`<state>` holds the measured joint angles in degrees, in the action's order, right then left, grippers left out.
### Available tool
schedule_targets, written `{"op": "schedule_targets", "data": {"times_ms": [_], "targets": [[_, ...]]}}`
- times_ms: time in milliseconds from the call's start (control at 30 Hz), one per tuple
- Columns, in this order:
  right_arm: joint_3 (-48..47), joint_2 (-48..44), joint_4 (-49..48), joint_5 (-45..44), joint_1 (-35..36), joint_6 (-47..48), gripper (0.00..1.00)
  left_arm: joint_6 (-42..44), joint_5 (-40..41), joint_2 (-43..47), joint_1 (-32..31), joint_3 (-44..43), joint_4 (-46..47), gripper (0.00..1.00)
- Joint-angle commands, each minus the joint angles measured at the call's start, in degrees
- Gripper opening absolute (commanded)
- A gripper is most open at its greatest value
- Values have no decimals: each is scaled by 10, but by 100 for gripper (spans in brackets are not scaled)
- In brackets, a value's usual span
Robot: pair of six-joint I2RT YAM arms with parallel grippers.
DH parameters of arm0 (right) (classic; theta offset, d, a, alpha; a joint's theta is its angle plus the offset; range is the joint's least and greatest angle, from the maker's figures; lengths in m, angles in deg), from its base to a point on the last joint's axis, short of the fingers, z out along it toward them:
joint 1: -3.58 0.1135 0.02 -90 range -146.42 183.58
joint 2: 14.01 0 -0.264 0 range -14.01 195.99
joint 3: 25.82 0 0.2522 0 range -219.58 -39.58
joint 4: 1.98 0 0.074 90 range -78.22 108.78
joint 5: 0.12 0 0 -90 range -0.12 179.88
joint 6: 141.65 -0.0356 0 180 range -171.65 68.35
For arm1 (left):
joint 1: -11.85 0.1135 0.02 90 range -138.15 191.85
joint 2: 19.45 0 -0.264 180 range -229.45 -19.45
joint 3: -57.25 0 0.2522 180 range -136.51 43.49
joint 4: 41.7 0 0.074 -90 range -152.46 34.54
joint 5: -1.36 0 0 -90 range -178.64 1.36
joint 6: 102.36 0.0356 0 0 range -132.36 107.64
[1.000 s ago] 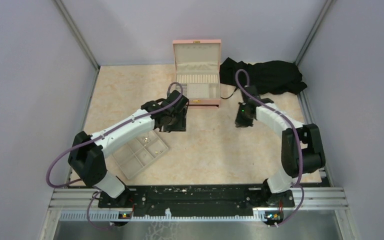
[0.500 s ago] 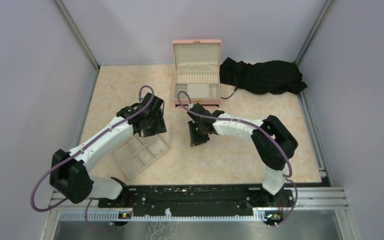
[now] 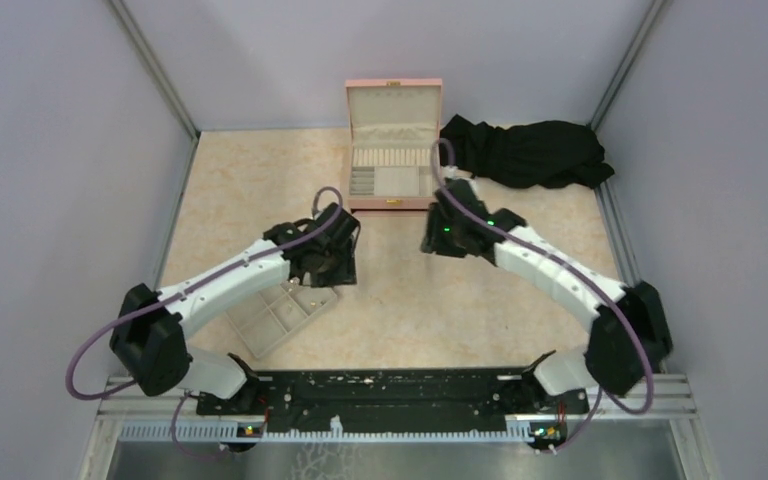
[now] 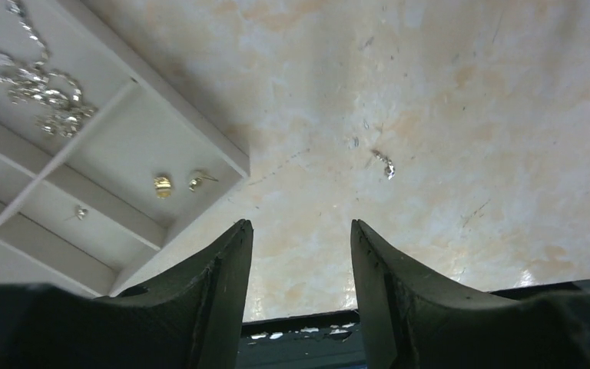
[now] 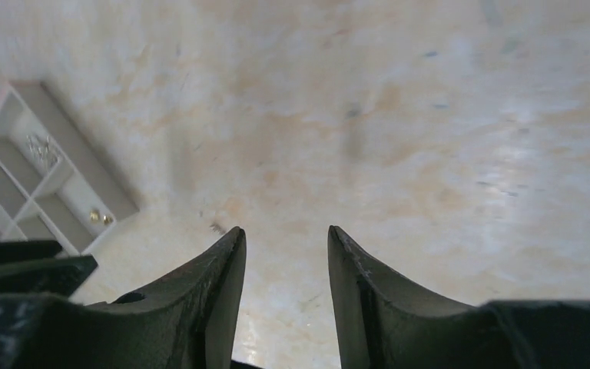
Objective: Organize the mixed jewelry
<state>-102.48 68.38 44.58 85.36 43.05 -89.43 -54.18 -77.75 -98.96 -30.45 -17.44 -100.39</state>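
Walls: plain pale lilac panels; back wall [image 3: 390, 50], left wall [image 3: 40, 150], right wall [image 3: 730, 150].
Frame: a grey metal post [image 3: 153, 65] in each far corner.
Tabletop [image 3: 410, 310]: beige, marbled, lightly scuffed.
Far right corner: crumpled black cloth [image 3: 530, 150].
Light: even, with a soft sheen.

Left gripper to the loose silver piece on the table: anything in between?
Nothing visible. The silver piece lies on the table just ahead of the open left gripper; the tray sits off to the side.
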Motion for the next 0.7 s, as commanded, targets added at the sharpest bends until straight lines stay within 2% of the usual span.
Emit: {"op": "schedule_targets", "data": {"times_ms": [0,200,400,667], "targets": [[58,-101,40,-51,-104,1,43,-47,17,-51,-54,-23,-4,56],[91,-161,77,-55,-182,33,43,-148,55,-142,-119,-87,-55,52],[86,-152,72,-40,-187,42,43,-216,65,-199,-144,-104,-41,45],[62,-121,75,-39,-189,84,43,-252,44,-261,-148,-130,-24,42]]}}
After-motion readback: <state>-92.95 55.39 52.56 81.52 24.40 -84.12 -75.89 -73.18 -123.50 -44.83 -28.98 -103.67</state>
